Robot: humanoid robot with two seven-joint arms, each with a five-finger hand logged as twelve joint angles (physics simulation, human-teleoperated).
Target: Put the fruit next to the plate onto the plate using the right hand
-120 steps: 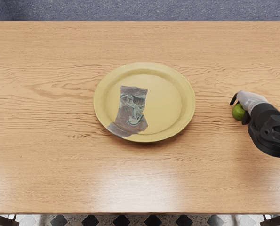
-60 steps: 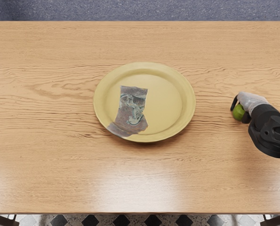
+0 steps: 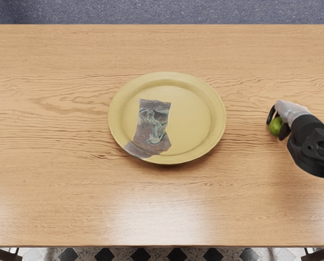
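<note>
Right hand [image 3: 288,113]: we see its black fingers curled around the lime.
Lime [image 3: 274,126]: small, round, glossy green; right of the plate and apart from it.
Plate [image 3: 201,116]: round, smooth, yellow; it bears a crumpled grey sheet [image 3: 151,128].

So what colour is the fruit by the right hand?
The fruit is lime green; the head view shows it.

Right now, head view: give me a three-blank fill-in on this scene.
In the picture, the green fruit sits to the ____ of the plate.
The right hand is closed around the ____.
The grey patterned patch lies on the ____.
Missing: right; fruit; plate.
</note>
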